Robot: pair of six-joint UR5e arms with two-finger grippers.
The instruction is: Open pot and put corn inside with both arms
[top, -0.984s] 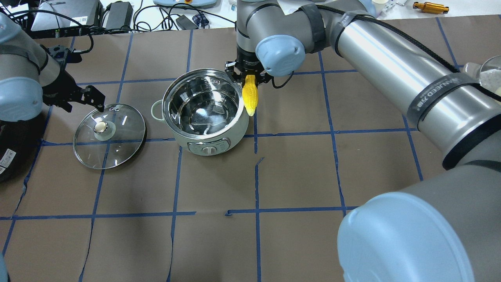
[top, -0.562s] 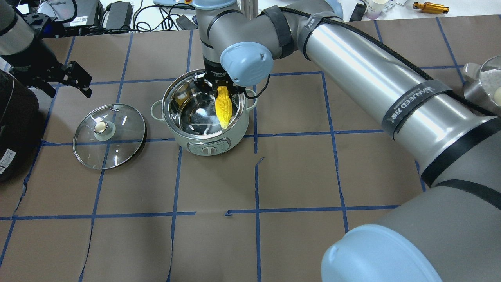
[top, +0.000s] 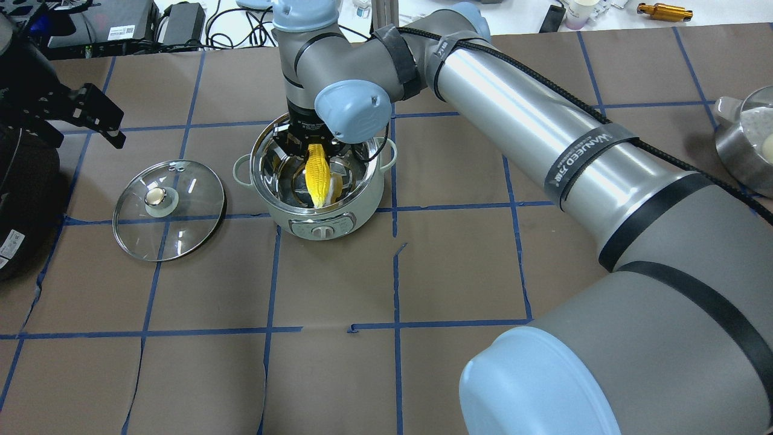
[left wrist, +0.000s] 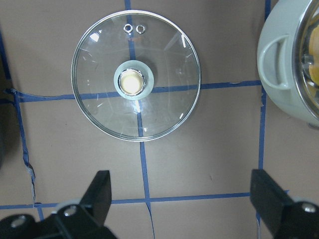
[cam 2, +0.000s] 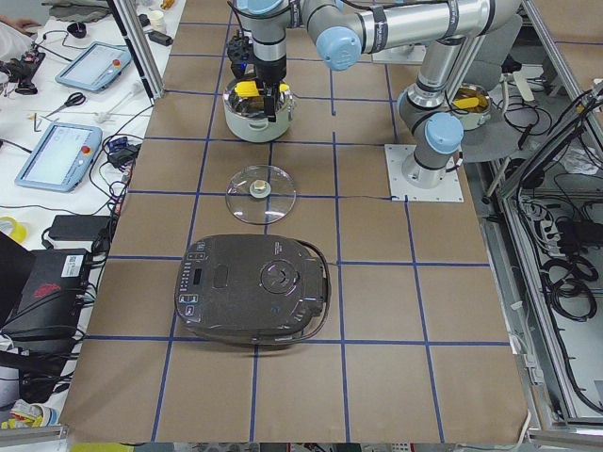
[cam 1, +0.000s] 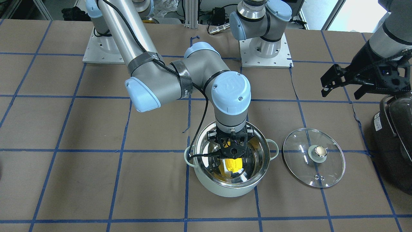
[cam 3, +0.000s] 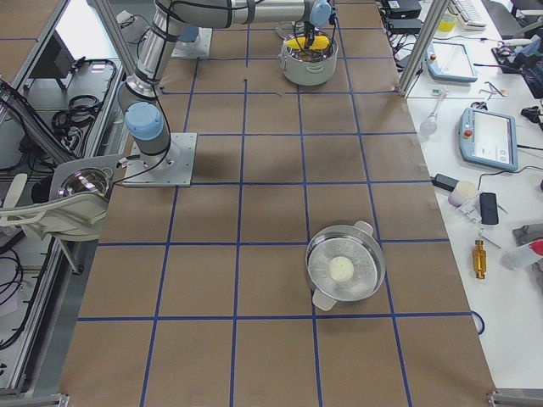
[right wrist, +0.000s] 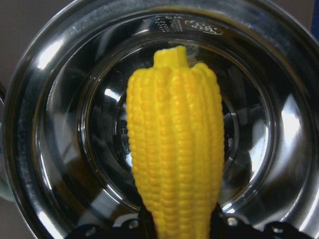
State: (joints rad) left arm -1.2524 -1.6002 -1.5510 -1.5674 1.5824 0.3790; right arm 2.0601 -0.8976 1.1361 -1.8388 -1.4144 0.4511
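Corn [top: 318,175] moved from rim into the pot [top: 362,196].
Right jaws clench it; my left jaws, spread open, drew away from the lid [top: 193,205].

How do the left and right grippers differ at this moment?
The right gripper is shut on the corn; the left gripper is open and empty. The right gripper points down into the pot; the left gripper hangs in the air off to one side of the lid, touching nothing. Both are black two-finger grippers.
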